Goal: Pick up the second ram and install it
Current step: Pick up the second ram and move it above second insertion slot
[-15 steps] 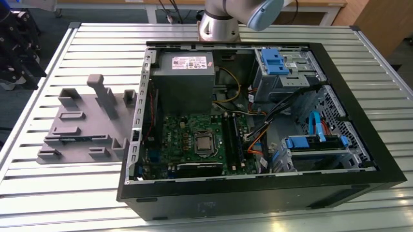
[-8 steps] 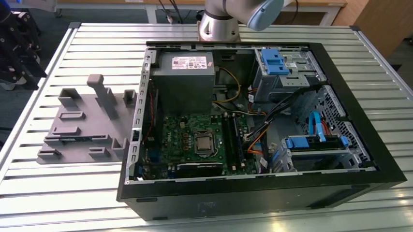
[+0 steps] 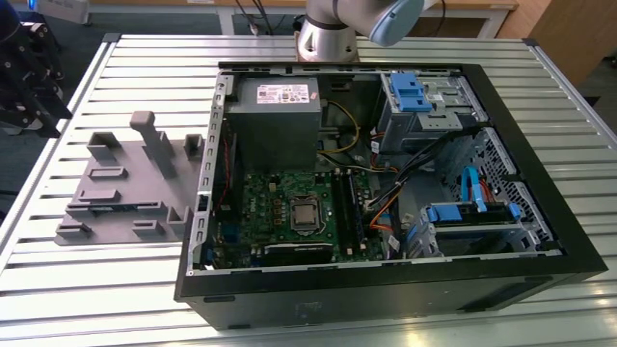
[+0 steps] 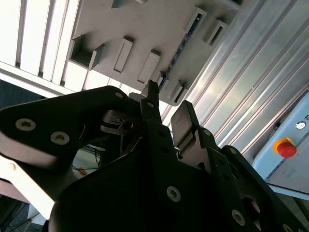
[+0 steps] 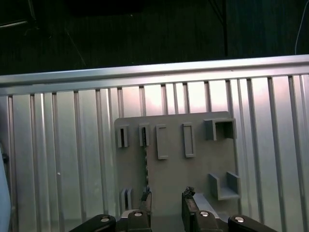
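Just ahead of the jaws, the second ram (image 5: 144, 169) stands on edge in a slot of the grey holder block (image 5: 203, 164), probably kept upright so fingers can close across its thin faces. The gripper (image 5: 166, 199) hovers over the block, jaws moderately apart and holding nothing, with one fingertip (image 5: 146, 197) near the stick's closer end.

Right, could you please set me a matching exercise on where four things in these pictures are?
1 second ram
2 gripper
3 grey holder block
4 motherboard

a inside the open computer case
b on the slatted table, beside the case
c open, above the holder block
d edge-up in a slot of the holder block

Pairs: 1-d, 2-c, 3-b, 4-a
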